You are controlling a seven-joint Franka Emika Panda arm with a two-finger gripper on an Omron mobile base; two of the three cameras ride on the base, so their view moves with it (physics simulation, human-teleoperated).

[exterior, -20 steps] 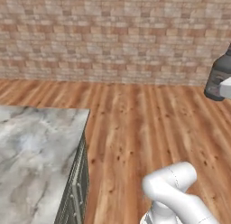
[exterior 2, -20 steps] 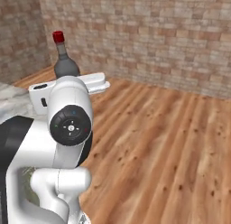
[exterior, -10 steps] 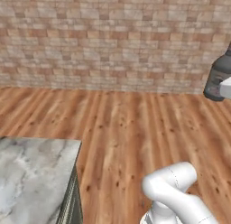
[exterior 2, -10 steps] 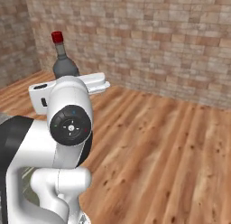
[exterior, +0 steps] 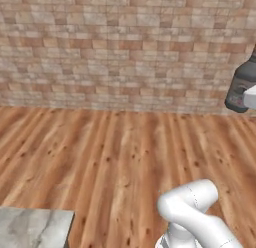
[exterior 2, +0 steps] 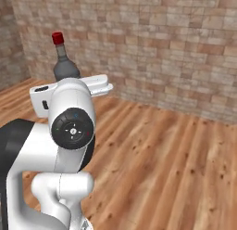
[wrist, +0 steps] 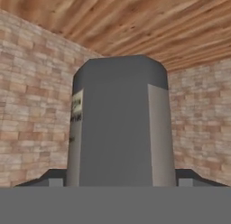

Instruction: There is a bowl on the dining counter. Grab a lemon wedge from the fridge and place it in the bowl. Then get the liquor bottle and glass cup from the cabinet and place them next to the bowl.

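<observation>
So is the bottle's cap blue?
No, the liquor bottle in the right base view has a red cap on top.

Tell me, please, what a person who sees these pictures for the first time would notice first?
The eye goes first to the dark grey liquor bottle with its red cap, upright behind the white arm in the right base view; in the hand view its body stands between the two finger tips of the gripper, which is closed on it. Behind it stand a brick wall and a wooden floor, and a marble counter corner sits at the lower left of the left base view.
</observation>
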